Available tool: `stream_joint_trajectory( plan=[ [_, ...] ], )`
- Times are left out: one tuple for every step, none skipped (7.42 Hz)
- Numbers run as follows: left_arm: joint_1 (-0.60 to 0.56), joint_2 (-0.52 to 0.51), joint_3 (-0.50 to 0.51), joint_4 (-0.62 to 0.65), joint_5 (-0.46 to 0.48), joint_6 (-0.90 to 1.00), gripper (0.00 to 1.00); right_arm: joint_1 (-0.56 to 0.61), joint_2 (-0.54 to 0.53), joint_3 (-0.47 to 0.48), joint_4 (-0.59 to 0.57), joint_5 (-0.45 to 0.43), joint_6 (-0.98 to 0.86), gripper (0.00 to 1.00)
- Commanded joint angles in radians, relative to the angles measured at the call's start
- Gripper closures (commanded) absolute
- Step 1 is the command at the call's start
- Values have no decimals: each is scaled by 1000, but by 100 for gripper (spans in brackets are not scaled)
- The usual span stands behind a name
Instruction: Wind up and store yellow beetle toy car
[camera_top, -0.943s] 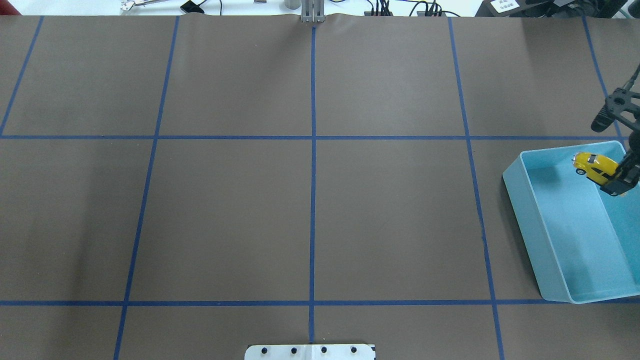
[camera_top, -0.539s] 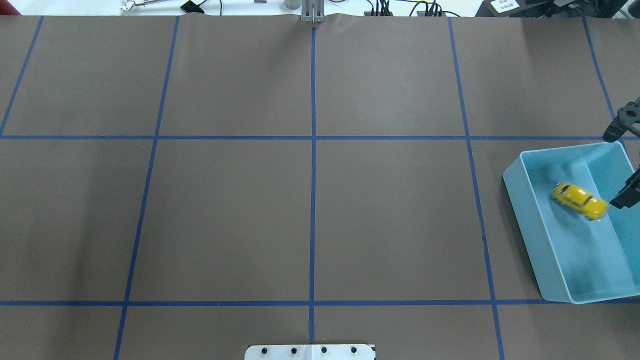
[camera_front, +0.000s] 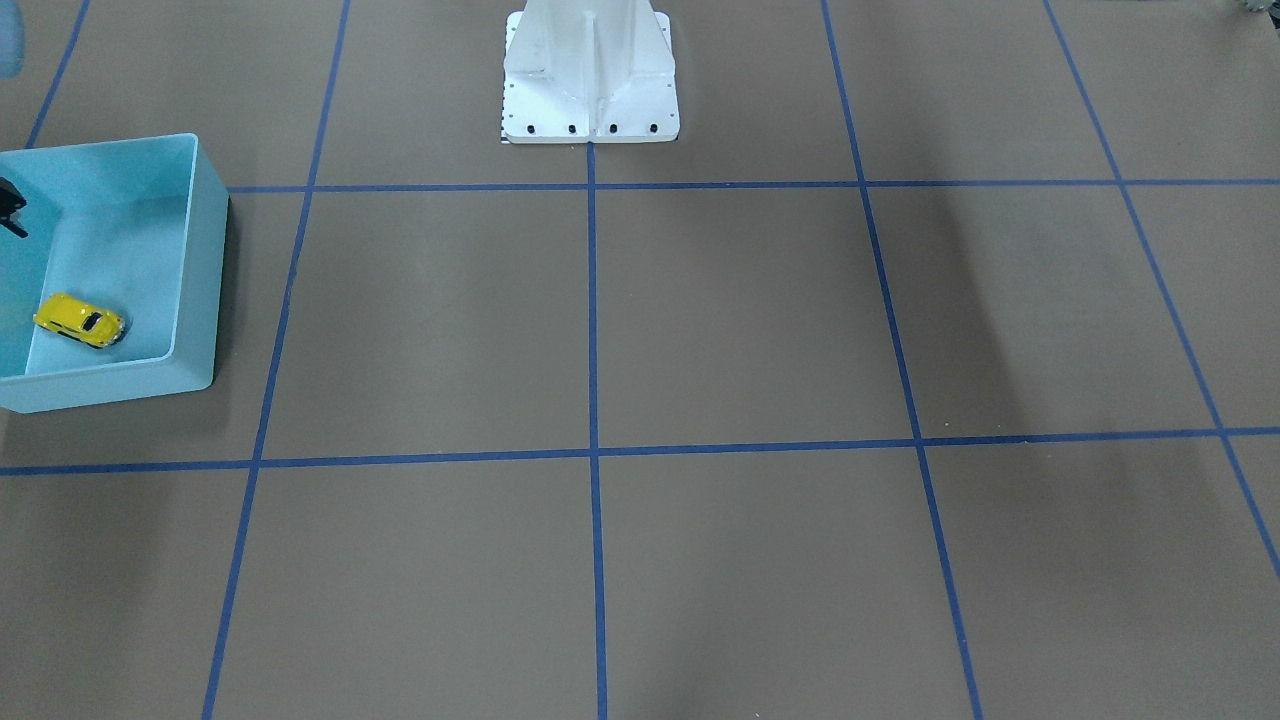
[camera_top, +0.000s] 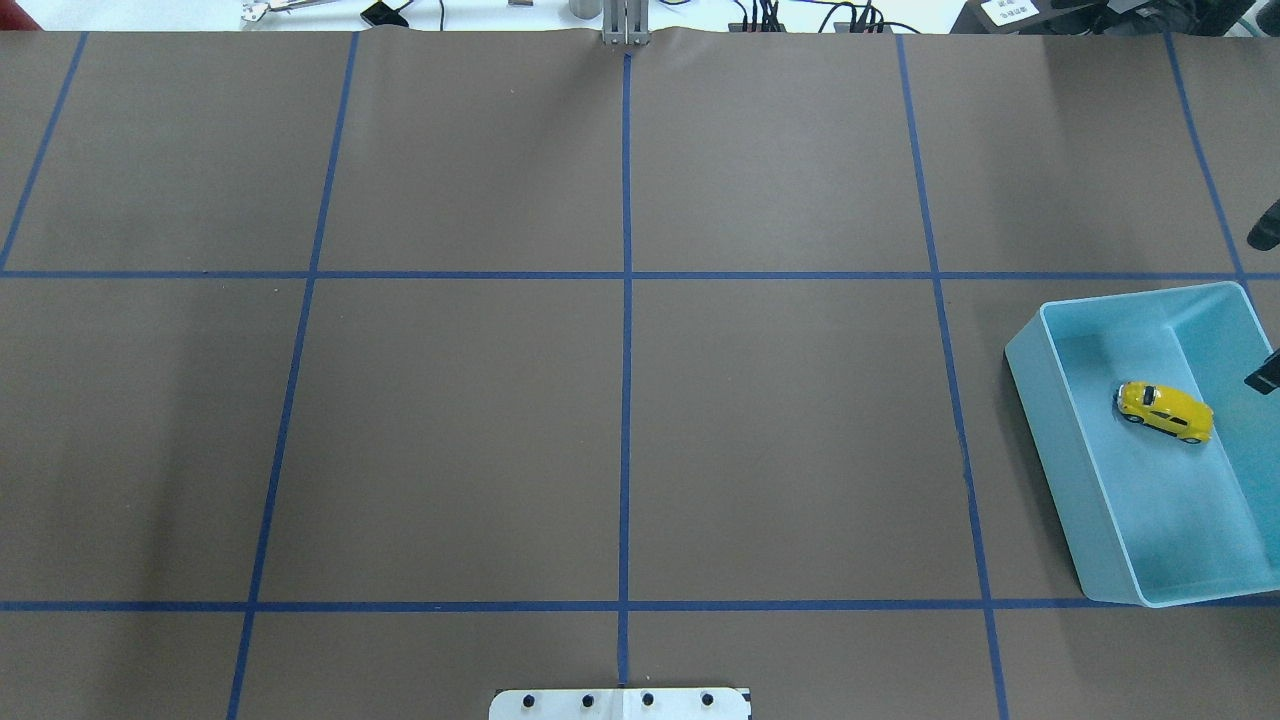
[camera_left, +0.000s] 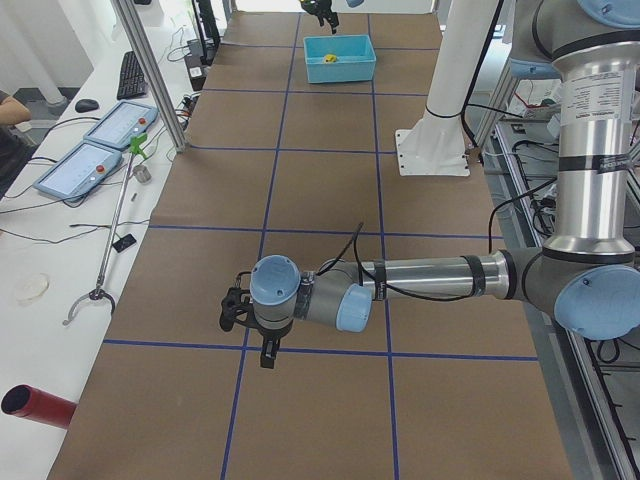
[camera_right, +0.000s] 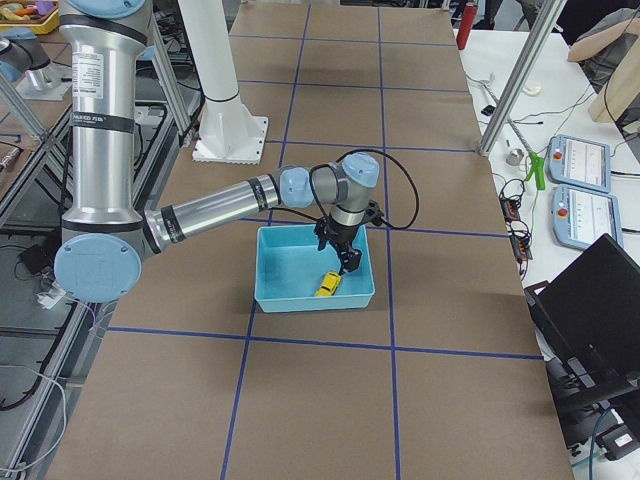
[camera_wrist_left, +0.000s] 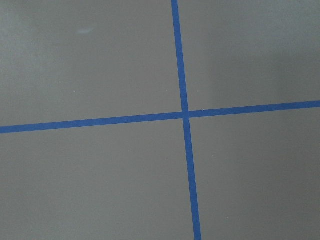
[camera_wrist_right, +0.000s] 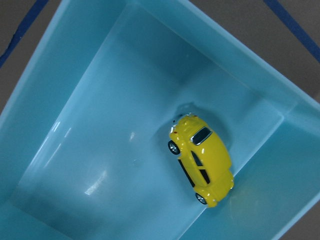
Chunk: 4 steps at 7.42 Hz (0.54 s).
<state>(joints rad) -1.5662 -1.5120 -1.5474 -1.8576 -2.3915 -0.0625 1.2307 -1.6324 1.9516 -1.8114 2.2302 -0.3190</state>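
We are seeing the tiny bright yellow beetle toy car (camera_top: 1165, 411) sitting upright inside the light blue plastic bin (camera_top: 1058, 470), beside one wall. Our right gripper (camera_right: 338, 252) is hovering above it, fingers spread, holding nothing. Our left gripper (camera_left: 250, 330) is open.
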Motion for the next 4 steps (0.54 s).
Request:
stream_joint_trajectory(
  plan=[
    [0, -1, 7, 0, 0, 0, 0, 251, 0, -133, 0, 121, -3, 0],
    [0, -2, 9, 0, 0, 0, 0, 332, -4, -175, 0, 124, 1, 0],
    [0, -4, 9, 0, 2, 0, 0, 416, -13, -230, 0, 123, 2, 0],
    [2, -4, 10, 0, 2, 1, 0, 455, -9, -258, 0, 120, 17, 0]
  ],
)
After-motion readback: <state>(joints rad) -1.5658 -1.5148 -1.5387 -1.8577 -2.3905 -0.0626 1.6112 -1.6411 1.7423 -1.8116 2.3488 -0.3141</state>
